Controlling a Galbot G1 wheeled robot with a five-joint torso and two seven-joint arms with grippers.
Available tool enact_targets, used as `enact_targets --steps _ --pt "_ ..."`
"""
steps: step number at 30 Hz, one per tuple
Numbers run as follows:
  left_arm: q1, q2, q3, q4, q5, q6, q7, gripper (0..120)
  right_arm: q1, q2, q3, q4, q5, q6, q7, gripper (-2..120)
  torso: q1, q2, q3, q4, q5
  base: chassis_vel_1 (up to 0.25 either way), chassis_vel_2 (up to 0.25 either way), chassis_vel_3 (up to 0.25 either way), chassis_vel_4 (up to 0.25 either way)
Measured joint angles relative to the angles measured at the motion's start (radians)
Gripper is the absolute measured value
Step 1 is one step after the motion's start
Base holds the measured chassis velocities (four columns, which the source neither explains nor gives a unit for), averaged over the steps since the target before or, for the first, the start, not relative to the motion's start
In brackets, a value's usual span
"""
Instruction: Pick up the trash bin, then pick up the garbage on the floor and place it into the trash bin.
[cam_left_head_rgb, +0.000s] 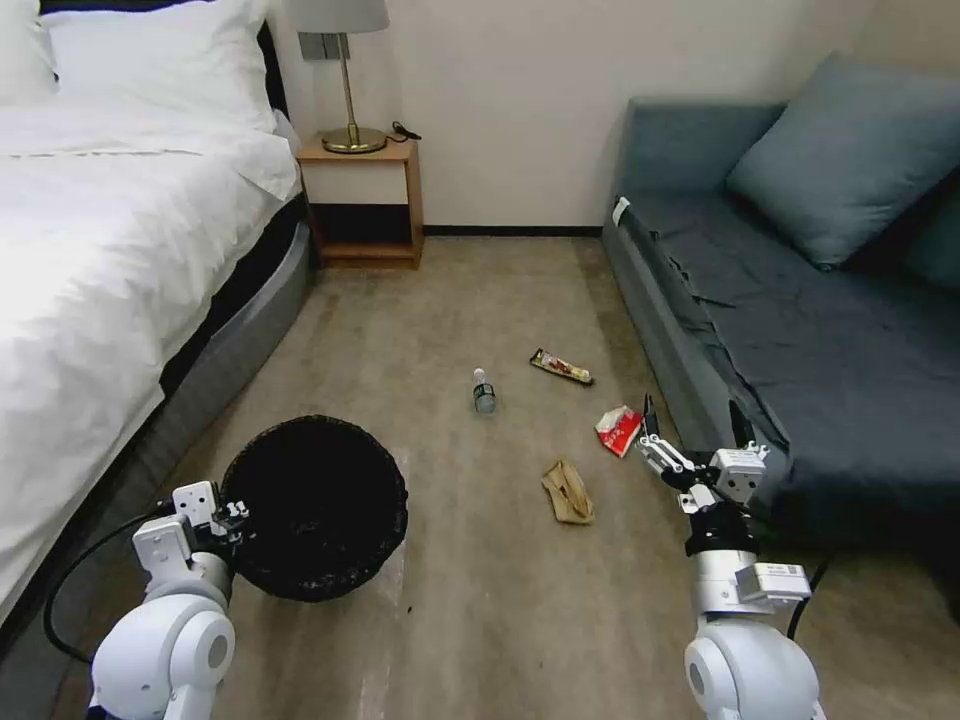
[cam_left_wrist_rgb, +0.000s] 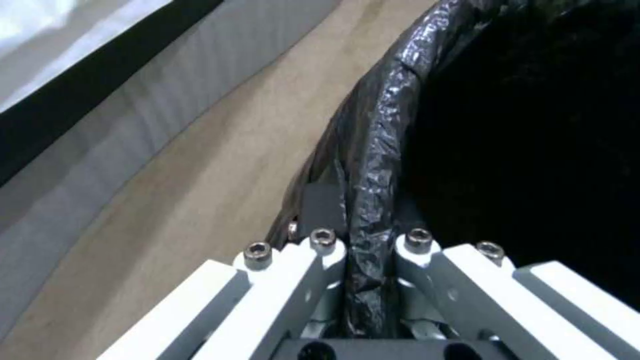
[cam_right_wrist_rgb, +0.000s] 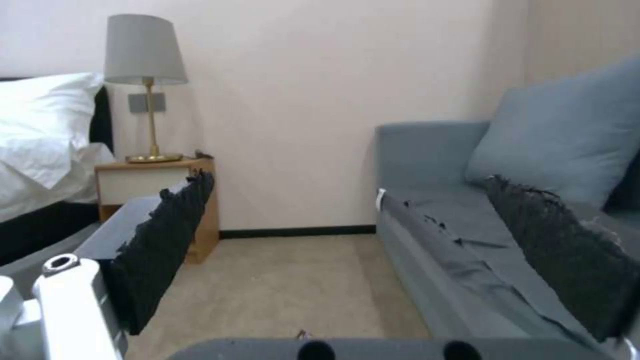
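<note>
Bin first: your left gripper (cam_left_wrist_rgb: 370, 280) has its jaws pinched narrow on the near-left rim of the trash bin (cam_left_head_rgb: 318, 505), the black bag liner caught between the two fingers. That rim hold keeps the mouth facing up and open toward the litter, so pieces can be dropped in from the right. The bin sits low beside the bed (cam_left_head_rgb: 110, 250), at the left side of the carpet; you cannot tell from these views whether its base is on the floor or just off it.

Your right gripper (cam_left_head_rgb: 690, 430) hangs above the carpet's right side, next to the front edge of the sofa (cam_left_head_rgb: 800, 330), jaws spread wide and holding nothing. It points forward, not yet down, so it looks staged for a pick.

The garbage lies loose mid-carpet between the two arms: the paper wad (cam_left_head_rgb: 568, 491) nearest you, the red-and-white packet (cam_left_head_rgb: 618, 430) just beside the right gripper, the small bottle (cam_left_head_rgb: 484, 391) farther out toward the middle, and the long snack wrapper (cam_left_head_rgb: 561, 367) beyond it toward the sofa.

Printing shows on the bottle label, packet and wrapper, but no word or brand can be read.
</note>
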Motion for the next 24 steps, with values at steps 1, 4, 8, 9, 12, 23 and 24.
enact_targets --steps 1,4,8,9,12,23,24 --pt "0.000 -0.001 0.000 0.001 0.000 0.000 0.000 3 0.001 0.000 0.000 -0.003 0.000 0.000 0.000 100 0.000 0.000 0.000 0.0000 0.0003 -0.234 0.230 0.211 -0.196" --pt "-0.001 -0.003 0.000 0.004 0.000 -0.001 0.000 3 0.004 -0.001 -0.001 -0.011 -0.001 0.001 0.000 100 0.000 0.000 0.000 0.0001 -0.0001 -0.212 0.212 0.226 -0.213" --pt "-0.004 -0.005 0.001 0.007 0.001 -0.002 0.000 3 0.012 -0.004 -0.002 -0.025 -0.004 0.004 -0.002 100 0.000 0.000 0.000 0.0000 -0.0001 -0.209 0.210 0.217 -0.228" --pt "-0.004 -0.005 0.001 0.007 0.001 -0.002 0.000 3 0.012 -0.004 -0.002 -0.025 -0.004 0.004 -0.002 100 0.000 0.000 0.000 0.0000 -0.0001 -0.226 0.215 0.211 -0.213" --pt "-0.007 -0.007 0.001 0.013 0.001 -0.004 0.000 3 0.027 -0.010 -0.007 -0.044 -0.011 0.007 -0.003 100 0.000 0.000 0.000 0.0000 0.0001 -0.213 0.194 0.205 -0.198" --pt "-0.020 -0.014 -0.007 0.032 0.014 -0.015 0.009 3 0.158 -0.141 -0.146 -0.210 0.092 -0.116 0.035 100 0.000 0.000 0.000 0.0002 0.0003 -0.064 0.070 0.076 -0.063" --pt "-0.020 -0.013 -0.012 0.032 0.014 -0.016 0.012 3 0.187 -0.181 -0.196 -0.247 0.149 -0.161 0.053 100 0.000 0.000 0.000 0.0000 0.0004 0.000 0.000 0.000 0.000"
